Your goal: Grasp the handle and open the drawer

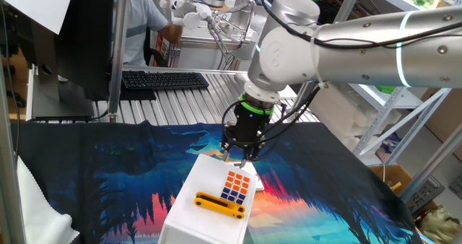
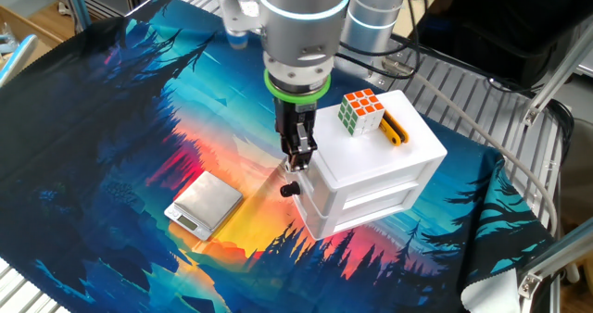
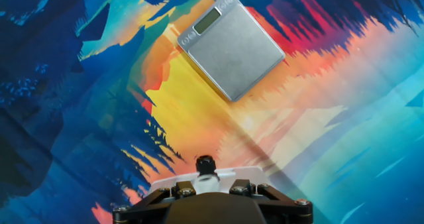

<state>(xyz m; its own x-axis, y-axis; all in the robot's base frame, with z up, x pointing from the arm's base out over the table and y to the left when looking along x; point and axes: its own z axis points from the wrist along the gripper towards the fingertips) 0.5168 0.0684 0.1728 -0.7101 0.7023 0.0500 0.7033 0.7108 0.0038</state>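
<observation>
Drawer (image 2: 363, 202), shallow white plastic tray, is sitting closed in the white boxy cabinet (image 2: 371, 160) on the bench, its small black knob handle (image 2: 290, 190) projecting directly below the pincer (image 2: 298, 162). Pincer is hanging just above the knob; it is partly open.
</observation>
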